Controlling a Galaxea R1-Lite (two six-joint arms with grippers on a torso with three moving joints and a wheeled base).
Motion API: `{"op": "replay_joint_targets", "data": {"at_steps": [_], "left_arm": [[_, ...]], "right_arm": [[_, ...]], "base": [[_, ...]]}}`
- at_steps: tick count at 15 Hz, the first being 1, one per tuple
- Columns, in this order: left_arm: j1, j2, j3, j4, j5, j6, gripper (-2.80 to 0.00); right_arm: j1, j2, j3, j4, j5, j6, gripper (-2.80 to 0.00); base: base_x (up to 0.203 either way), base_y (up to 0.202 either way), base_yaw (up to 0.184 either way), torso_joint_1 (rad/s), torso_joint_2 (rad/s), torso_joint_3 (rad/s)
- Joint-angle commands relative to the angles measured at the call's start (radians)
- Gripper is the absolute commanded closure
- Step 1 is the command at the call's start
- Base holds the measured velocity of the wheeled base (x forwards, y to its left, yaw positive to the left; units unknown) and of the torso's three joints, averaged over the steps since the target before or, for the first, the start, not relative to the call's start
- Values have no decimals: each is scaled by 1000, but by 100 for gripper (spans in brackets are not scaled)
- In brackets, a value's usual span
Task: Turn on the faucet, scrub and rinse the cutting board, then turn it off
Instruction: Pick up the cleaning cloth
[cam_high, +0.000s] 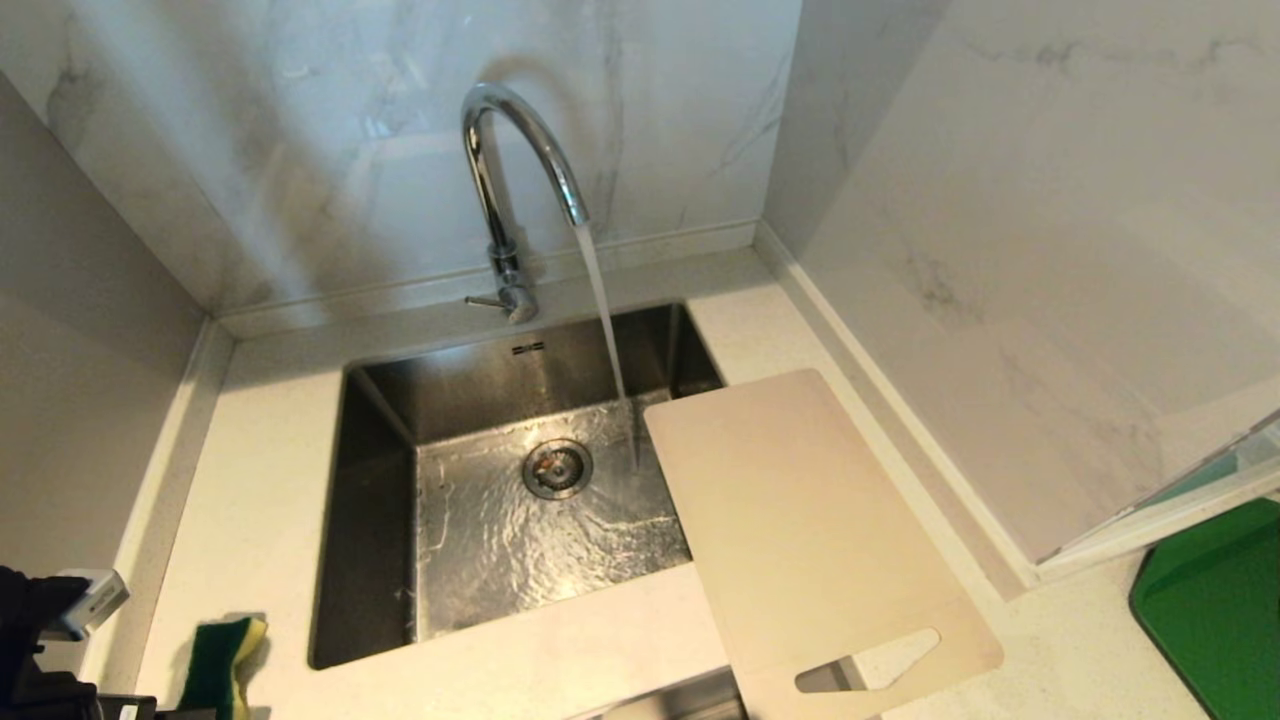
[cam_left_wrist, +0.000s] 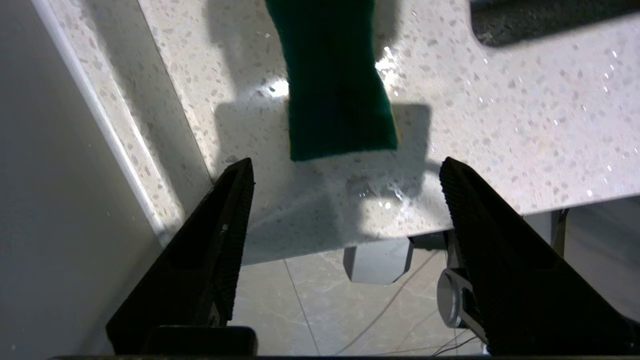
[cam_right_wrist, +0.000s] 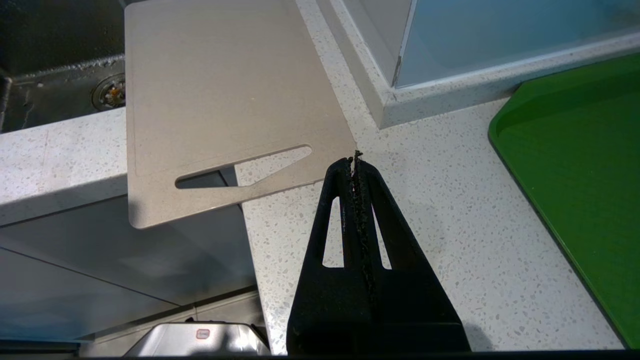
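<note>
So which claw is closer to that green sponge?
The left. The left claw hangs open just short of the sponge at the counter's front edge. The right claw is shut, over by the cutting board handle, beyond the sink.

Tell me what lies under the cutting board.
The cutting board bridges the sink's right edge and the counter; its slotted end overhangs the counter's front. The rim strip beneath it is hidden.

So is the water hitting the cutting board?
No, the stream from the faucet lands on the sink floor just beside the cutting board, near the drain.
</note>
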Motion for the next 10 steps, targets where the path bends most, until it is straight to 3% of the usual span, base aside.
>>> {"op": "replay_joint_targets", "data": {"at_steps": [1,10], "left_arm": [[19,76,0,-27,-1,3,-280],[37,303,-1,-260,1,4,-280]], "right_arm": [[0,2,0,0,0,0,0],[0,2,0,0,0,0,0]], "base": [[0,0,0,0,0,0],[0,0,0,0,0,0]]}}
